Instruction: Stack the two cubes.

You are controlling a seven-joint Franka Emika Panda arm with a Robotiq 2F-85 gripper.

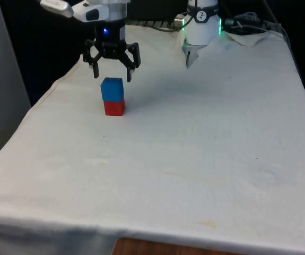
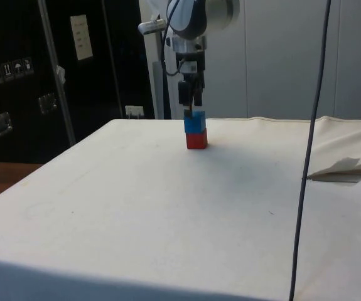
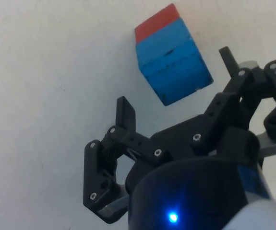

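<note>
A blue cube [image 1: 112,88] rests squarely on top of a red cube [image 1: 114,108] on the white cloth, towards the front view's left. My gripper [image 1: 112,73] hangs open just above the blue cube, its fingers spread wider than the cube and apart from it. In the side view the stack, blue cube [image 2: 195,121] over red cube [image 2: 196,140], stands under the gripper [image 2: 191,100]. The wrist view has the blue cube [image 3: 172,66] with the red cube [image 3: 157,23] beneath it, both beyond the open fingers [image 3: 125,115].
The table [image 1: 194,159] under its white cloth stretches wide around the stack. A bundle of cables and crumpled cloth [image 1: 247,29] lies at the far right corner. A dark cable [image 2: 309,157] hangs down in the side view.
</note>
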